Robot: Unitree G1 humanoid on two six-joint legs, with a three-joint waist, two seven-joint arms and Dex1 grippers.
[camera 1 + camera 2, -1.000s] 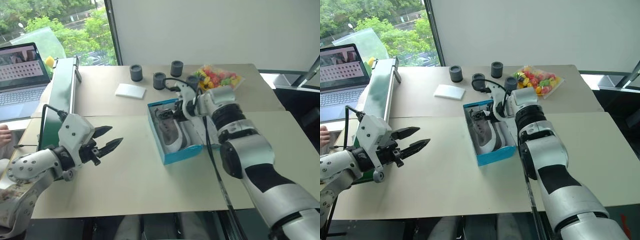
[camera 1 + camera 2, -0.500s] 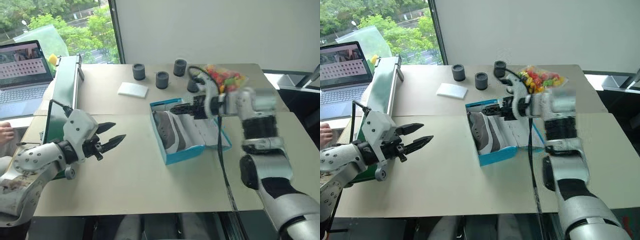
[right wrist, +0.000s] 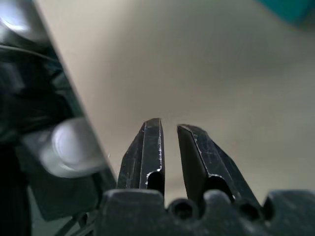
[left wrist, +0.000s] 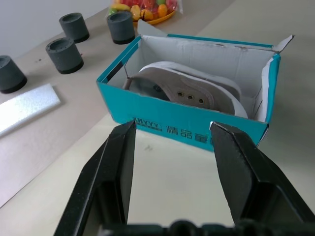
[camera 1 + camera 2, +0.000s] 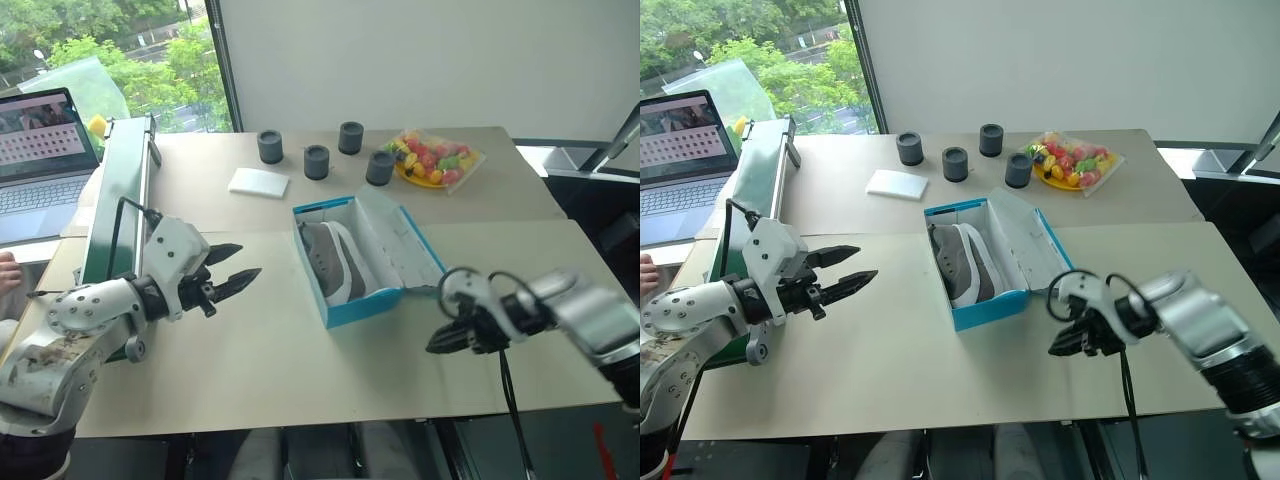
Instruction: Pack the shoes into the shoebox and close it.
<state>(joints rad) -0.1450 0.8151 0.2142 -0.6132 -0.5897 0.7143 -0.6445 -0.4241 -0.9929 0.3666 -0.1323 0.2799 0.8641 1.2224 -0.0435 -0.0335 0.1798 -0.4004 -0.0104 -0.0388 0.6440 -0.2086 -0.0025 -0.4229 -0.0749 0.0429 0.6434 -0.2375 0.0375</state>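
Blue shoebox lies mid-table, lid open, long axis running away from the robot; shoes lie lengthwise inside. Left gripper fingers spread; right gripper fingers slightly apart, empty.

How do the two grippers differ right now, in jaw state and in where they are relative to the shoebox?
The left gripper has its jaws apart; the right gripper has them nearly shut. The left gripper points level at the shoebox from its left; the right gripper angles down at bare table by the box's near right corner. Both are empty and touch nothing.
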